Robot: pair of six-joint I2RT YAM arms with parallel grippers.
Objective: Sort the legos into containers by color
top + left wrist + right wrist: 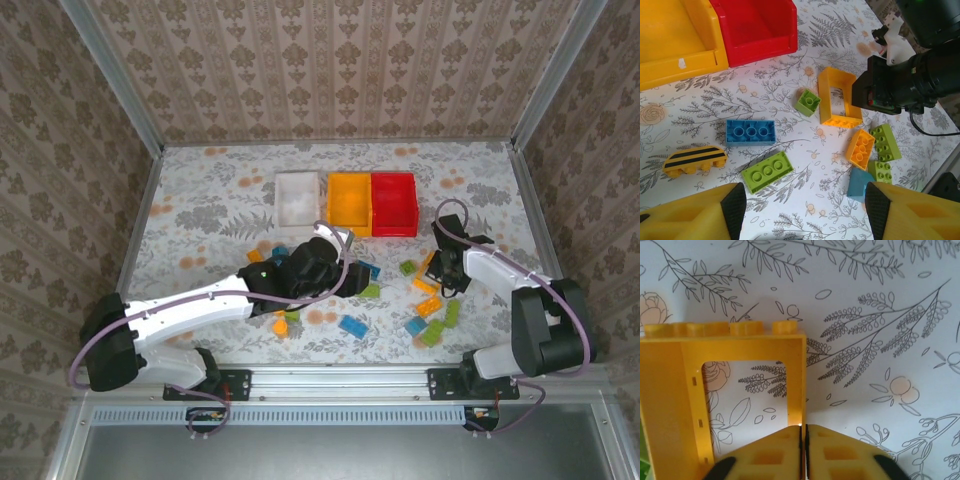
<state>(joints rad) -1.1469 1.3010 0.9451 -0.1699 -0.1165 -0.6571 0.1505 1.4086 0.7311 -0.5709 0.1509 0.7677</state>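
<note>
Right wrist view shows the right gripper (803, 437) pressed together against the orange frame's (670, 405) corner, while the top view shows the left arm stretched forward, its gripper (805, 202) spread wide above loose legos (750, 132) near the bins (349, 180).

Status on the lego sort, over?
Left gripper: jaws open, empty, green brick just ahead. Right gripper: jaws shut, beside orange frame piece. Nothing blocking either.

Three bins (349, 200); in the left wrist view, four green bricks (767, 171), two blue bricks (750, 132), three orange-yellow bricks (861, 148).
</note>
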